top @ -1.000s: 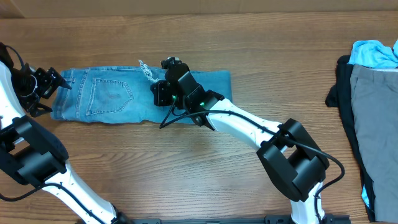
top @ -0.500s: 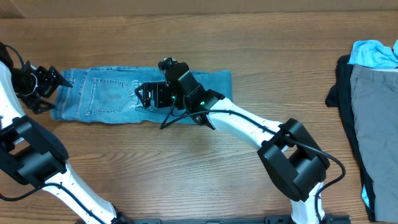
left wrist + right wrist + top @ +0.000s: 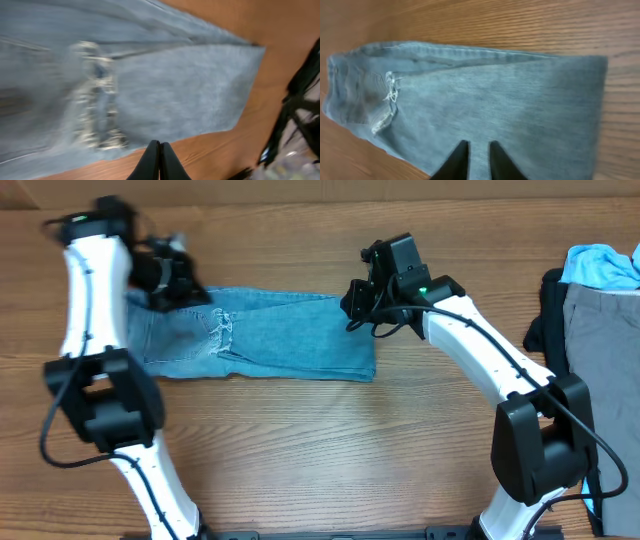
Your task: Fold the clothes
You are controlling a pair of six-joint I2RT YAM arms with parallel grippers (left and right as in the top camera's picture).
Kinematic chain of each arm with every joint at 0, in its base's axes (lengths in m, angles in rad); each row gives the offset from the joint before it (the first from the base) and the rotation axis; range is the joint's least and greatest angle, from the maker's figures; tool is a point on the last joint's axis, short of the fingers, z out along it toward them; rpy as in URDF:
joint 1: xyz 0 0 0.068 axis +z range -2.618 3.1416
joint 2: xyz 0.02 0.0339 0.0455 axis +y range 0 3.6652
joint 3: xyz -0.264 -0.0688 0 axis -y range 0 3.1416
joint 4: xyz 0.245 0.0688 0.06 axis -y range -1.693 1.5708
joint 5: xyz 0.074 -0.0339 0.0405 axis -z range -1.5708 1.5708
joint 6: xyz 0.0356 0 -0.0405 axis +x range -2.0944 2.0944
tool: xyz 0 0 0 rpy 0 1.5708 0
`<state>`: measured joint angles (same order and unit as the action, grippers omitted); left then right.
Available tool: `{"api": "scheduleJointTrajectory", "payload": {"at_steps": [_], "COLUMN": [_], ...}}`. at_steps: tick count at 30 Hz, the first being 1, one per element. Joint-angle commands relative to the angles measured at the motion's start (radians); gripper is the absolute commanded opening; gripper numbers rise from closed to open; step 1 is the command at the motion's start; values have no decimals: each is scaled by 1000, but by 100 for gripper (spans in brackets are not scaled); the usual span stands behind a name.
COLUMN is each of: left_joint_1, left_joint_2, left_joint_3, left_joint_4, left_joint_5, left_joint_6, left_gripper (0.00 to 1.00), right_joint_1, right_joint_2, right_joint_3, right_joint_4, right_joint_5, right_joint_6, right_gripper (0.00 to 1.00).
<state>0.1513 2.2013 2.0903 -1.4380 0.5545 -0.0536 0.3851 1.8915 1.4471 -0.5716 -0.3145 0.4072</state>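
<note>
A: Where are the jeans (image 3: pixel 280 335)?
B: On the table (image 3: pixel 300 460), around 10 o'clock from its centre. A flat, long strip with a frayed rip (image 3: pixel 220 330) left of its middle.
A: Left gripper (image 3: pixel 159 145)?
B: At the strip's 10 o'clock end. Fingers pressed together with nothing between them, over the denim's near edge in its wrist view.
A: Right gripper (image 3: pixel 479 146)?
B: At the strip's 2 o'clock corner. Fingers slightly parted and holding nothing, denim beneath them. They don't touch it.
A: Anything else?
B: A pile at the 3 o'clock edge, well apart from the jeans: grey garment (image 3: pixel 605 360), black garment (image 3: pixel 548 320), light-blue cloth (image 3: pixel 600 265) at its top.
</note>
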Motion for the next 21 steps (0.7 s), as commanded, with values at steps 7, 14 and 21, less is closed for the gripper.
{"api": "scheduleJointTrajectory", "payload": {"at_steps": [7, 14, 21], "left_joint_1": [-139, -101, -116], "left_joint_2": [27, 29, 56], "left_joint_3": [18, 17, -38], "left_joint_4": [-48, -106, -69], "left_joint_5": [-188, -301, -338], "left_joint_6": [-119, -255, -272], "left_gripper": [4, 71, 79], "right_joint_1": [-29, -88, -175], "right_joint_2": [-17, -17, -17], "right_joint_3": [-25, -27, -27], "right_joint_4": [-55, -190, -282], "right_joint_5": [98, 132, 161], "right_joint_6": [-84, -101, -107], "right_gripper": [4, 37, 43]}}
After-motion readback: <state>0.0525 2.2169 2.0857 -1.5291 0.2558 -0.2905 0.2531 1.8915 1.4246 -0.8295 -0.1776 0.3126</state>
